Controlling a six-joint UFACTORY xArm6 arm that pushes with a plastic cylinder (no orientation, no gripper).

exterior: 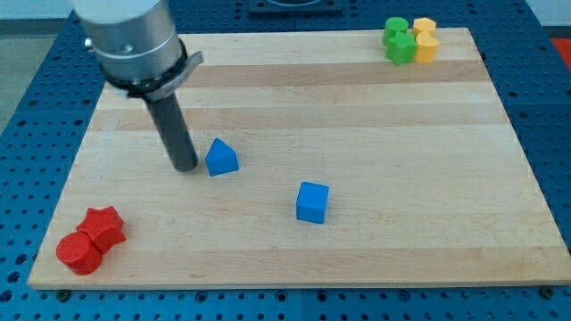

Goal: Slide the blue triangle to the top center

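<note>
The blue triangle (221, 158) lies on the wooden board (357, 107), left of the middle. My tip (186, 167) rests on the board just to the triangle's left, almost touching its left side. The rod rises from the tip to the arm's grey body at the view's top left.
A blue cube (312, 201) sits below and right of the triangle. A red star (103, 226) and a red cylinder (78, 252) sit at the bottom left corner. Two green blocks (398, 40) and two yellow blocks (426, 40) cluster at the top right corner.
</note>
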